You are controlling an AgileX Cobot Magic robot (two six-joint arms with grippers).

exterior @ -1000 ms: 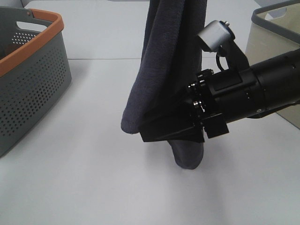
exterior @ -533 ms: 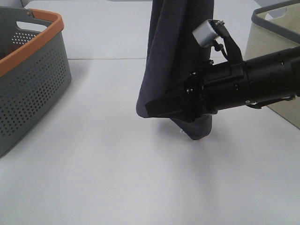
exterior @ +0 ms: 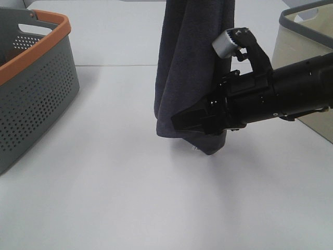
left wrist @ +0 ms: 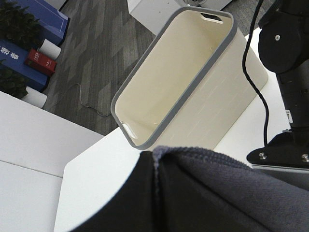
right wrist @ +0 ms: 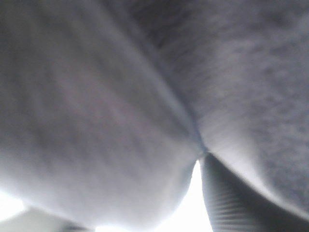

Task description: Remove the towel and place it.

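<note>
The dark navy towel (exterior: 187, 67) hangs in a long fold from above the top edge of the exterior view, its lower end just above the white table (exterior: 104, 198). My right gripper (exterior: 177, 122) reaches in from the right and is closed on the towel's lower part. The right wrist view is filled with blurred towel cloth (right wrist: 120, 96) gathered to a pinch. My left gripper is out of the exterior view. In the left wrist view the bunched towel (left wrist: 217, 193) covers it and hangs from it.
A grey perforated basket with an orange rim (exterior: 36, 94) stands at the left edge. A cream basket with a grey rim (exterior: 302, 47) stands at the right, behind my right arm; it also shows in the left wrist view (left wrist: 193, 82).
The right gripper has turned and shifted slightly right at the towel's lower part. The towel's bottom end has risen off the table and hangs straighter.
</note>
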